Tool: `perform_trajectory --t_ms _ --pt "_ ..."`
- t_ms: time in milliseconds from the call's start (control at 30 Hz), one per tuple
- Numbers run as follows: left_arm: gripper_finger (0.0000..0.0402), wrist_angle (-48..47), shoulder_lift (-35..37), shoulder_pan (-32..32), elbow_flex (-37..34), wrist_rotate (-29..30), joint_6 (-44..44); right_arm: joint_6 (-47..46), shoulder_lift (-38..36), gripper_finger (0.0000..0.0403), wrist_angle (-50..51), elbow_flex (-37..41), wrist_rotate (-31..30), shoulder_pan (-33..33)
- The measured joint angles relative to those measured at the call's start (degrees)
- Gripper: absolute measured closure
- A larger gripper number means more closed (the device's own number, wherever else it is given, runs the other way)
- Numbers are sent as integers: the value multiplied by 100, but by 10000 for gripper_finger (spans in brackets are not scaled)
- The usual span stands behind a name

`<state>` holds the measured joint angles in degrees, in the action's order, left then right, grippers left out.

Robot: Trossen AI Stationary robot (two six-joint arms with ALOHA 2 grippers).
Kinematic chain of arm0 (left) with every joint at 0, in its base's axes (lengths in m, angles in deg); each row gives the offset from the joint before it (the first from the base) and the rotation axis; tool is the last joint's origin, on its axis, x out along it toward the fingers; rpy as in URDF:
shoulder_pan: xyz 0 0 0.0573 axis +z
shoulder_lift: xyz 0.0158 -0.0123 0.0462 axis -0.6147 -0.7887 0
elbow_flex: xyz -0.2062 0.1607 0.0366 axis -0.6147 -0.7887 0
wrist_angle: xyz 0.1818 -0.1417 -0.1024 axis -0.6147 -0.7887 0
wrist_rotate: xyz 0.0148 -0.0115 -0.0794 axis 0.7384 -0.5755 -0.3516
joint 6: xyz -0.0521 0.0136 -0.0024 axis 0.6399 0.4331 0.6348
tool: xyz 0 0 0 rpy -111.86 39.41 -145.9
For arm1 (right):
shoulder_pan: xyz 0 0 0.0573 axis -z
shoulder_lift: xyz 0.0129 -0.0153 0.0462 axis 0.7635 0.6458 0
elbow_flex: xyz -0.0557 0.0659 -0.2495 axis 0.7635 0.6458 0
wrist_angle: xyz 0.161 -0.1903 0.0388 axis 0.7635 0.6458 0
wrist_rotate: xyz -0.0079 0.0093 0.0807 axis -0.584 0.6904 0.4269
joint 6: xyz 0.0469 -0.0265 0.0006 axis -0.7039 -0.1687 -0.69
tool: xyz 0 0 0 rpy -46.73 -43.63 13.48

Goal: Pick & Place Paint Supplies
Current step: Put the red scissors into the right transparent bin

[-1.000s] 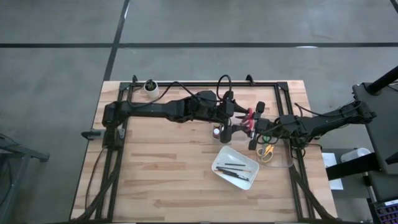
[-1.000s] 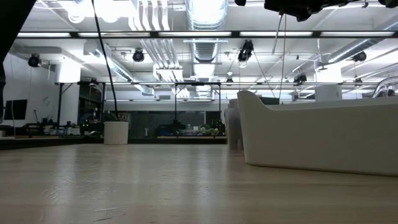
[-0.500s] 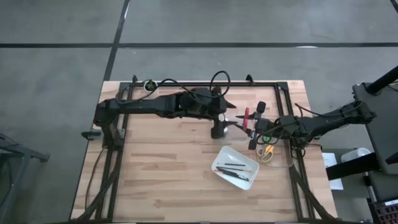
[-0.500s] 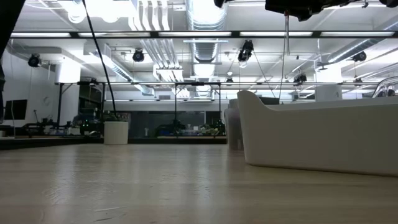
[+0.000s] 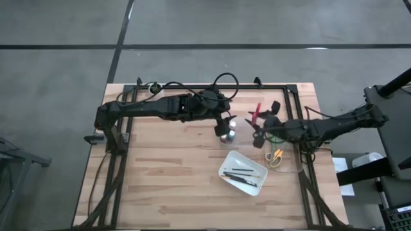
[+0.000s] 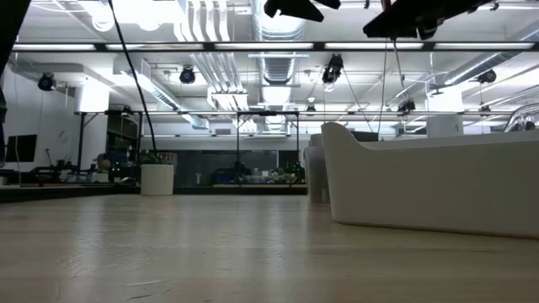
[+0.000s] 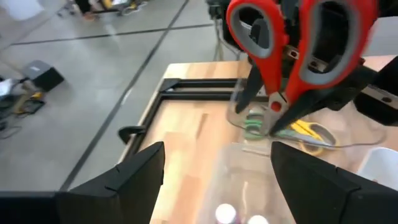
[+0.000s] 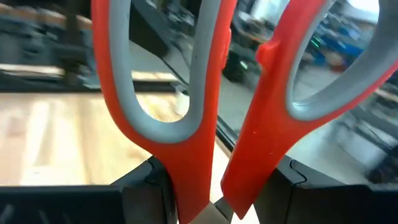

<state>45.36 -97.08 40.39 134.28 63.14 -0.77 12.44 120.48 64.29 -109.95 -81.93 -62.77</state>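
Right gripper (image 5: 262,128) clamps red scissors (image 5: 257,113) aloft beyond the white tray (image 5: 226,168) — left gripper (image 5: 226,131), fingers apart, waits alongside.

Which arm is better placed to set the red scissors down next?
Right. The right gripper is already shut on the red scissors, close to the white tray. The left gripper hangs open and empty.
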Motion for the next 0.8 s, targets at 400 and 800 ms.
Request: perform_trajectory --t_ms 400,800 --pt "106 1 0 4 0 1309 -21 -2499 4 260 3285 -1142 -496 -13" --pt "106 -28 0 22 0 2826 -22 -5343 15 260 6539 -2100 508 -11"
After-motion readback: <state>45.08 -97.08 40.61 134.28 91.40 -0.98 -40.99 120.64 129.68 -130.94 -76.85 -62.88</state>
